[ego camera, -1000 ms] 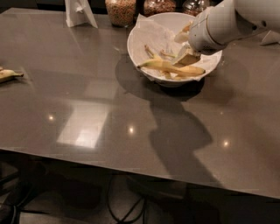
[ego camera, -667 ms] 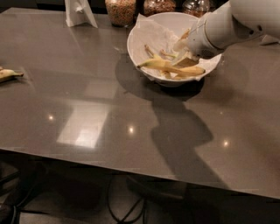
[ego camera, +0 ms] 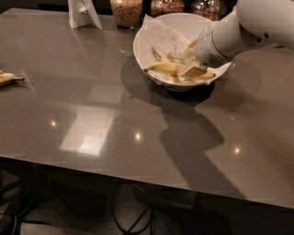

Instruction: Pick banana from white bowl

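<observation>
The white bowl (ego camera: 151, 34), lined with crumpled white paper, stands at the back right of the dark table. Several bananas lie in it. The longest banana (ego camera: 164, 68) lies across the bowl's front, its greenish stem end pointing left. My gripper (ego camera: 193, 69) reaches down into the bowl from the right on the white arm (ego camera: 248, 27). It sits on the right half of the long banana and hides that part. Shorter bananas (ego camera: 161, 56) lie just behind it.
A small banana (ego camera: 9, 78) lies half cut off at the table's left edge. Glass jars of grain (ego camera: 126, 11) and a white folded stand (ego camera: 82, 13) line the back edge. The table's front edge (ego camera: 138, 176) runs across the lower view.
My gripper has stayed in the bowl over the long banana, shifting only slightly. The bananas and the bowl lie as before.
</observation>
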`<state>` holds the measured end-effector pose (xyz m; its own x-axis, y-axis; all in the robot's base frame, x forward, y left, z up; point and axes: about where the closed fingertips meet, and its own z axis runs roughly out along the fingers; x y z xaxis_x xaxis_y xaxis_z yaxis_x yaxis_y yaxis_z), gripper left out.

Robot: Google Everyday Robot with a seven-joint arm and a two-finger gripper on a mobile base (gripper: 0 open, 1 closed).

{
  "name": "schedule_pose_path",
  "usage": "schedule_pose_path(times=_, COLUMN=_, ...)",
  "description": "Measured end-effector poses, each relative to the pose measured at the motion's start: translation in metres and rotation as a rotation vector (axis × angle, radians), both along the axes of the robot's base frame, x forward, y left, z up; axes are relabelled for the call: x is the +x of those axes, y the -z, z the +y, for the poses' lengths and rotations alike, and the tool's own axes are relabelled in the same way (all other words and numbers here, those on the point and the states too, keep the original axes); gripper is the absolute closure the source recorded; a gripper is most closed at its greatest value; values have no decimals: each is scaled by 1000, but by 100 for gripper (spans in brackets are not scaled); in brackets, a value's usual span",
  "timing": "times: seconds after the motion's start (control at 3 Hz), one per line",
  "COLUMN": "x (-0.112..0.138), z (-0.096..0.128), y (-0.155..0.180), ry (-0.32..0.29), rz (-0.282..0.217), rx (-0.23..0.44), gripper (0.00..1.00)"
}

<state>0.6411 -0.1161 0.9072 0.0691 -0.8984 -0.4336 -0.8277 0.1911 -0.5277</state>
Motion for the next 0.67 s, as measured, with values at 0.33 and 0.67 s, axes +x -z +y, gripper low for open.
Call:
schedule_pose_path(times=0.33, x=4, z=4, y=13, ry=-2, rz=28, rx=7, gripper=46)
schedule_pose_path(times=0.67, x=9, z=6, y=24, ry=-1, rz=50, rx=12, gripper=46)
